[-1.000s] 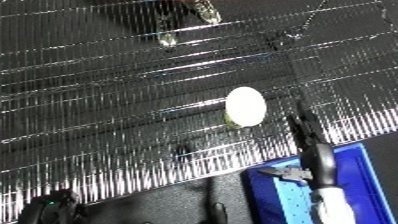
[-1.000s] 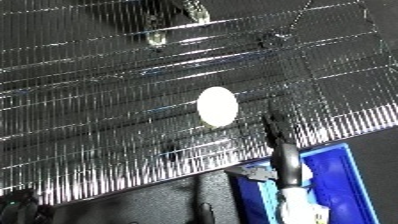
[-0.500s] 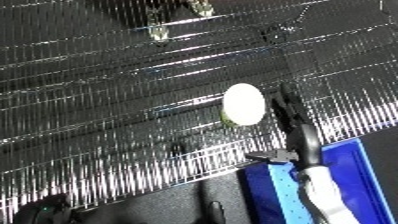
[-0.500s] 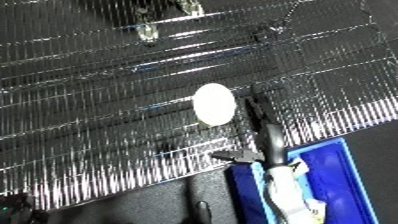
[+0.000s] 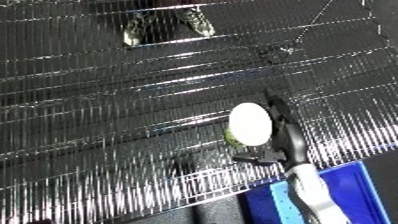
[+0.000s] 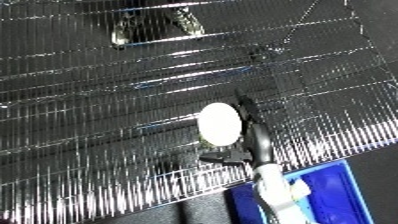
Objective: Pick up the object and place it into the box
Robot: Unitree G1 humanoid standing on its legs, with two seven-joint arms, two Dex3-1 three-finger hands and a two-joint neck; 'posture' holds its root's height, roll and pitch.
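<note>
A white, egg-shaped object [image 5: 250, 122] with a greenish underside lies on the wire-mesh table [image 5: 107, 125]. My right hand [image 5: 289, 142] reaches up from the lower right. Its straight black fingers lie along the object's right side, and its thumb sticks out to the left just below the object. The hand is open, and I cannot tell if it touches the object. The blue bin [image 6: 342, 187] sits at the lower right corner, under my white forearm [image 6: 280, 192]. My left hand does not show.
A person's shoes [image 5: 164, 25] stand beyond the far side of the mesh. The table's front edge [image 5: 160, 200] runs diagonally across the bottom, with dark floor below it. Open mesh stretches to the left of the object.
My right hand has moved forward and left from above the bin until its fingers lie beside the object. The camera has shifted a little; the object has stayed put.
</note>
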